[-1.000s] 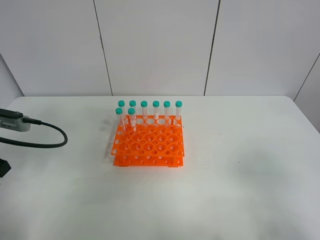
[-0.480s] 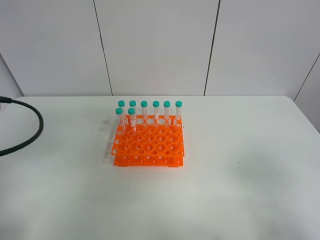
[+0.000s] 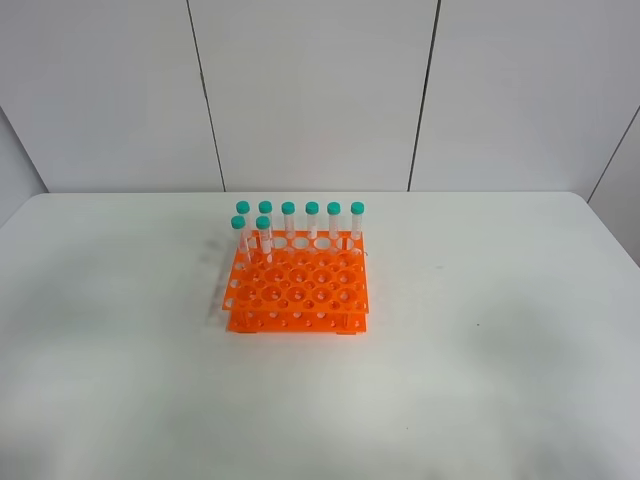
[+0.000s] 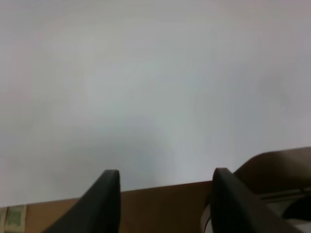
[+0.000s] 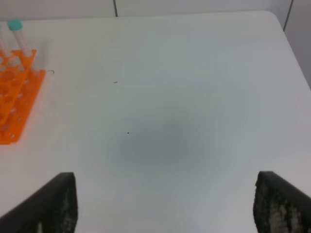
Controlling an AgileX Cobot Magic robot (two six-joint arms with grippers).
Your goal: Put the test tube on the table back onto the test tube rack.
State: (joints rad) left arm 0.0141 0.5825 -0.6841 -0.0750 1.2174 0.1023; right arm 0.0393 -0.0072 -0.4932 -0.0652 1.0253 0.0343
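Eight test tubes [image 3: 265, 232] stand upright, caps up, along the test tube rack's [image 3: 298, 290] rear rows. Left gripper [image 4: 165, 194] parted, empty; right gripper [image 5: 165, 201] spread wide, empty.

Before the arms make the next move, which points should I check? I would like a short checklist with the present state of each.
1. All test tubes upright in the test tube rack: ok, eight stand at its back.
2. No tube left lying on the table: ok in the high view; none visible.
3. Left gripper holds nothing: ok, gap between its fingers shows only surface behind.
4. Right gripper open and holds nothing: ok, fingers wide apart over bare table.
5. Both arms away from the rack: ok, neither appears in the high view.
6. Rack standing level: ok.
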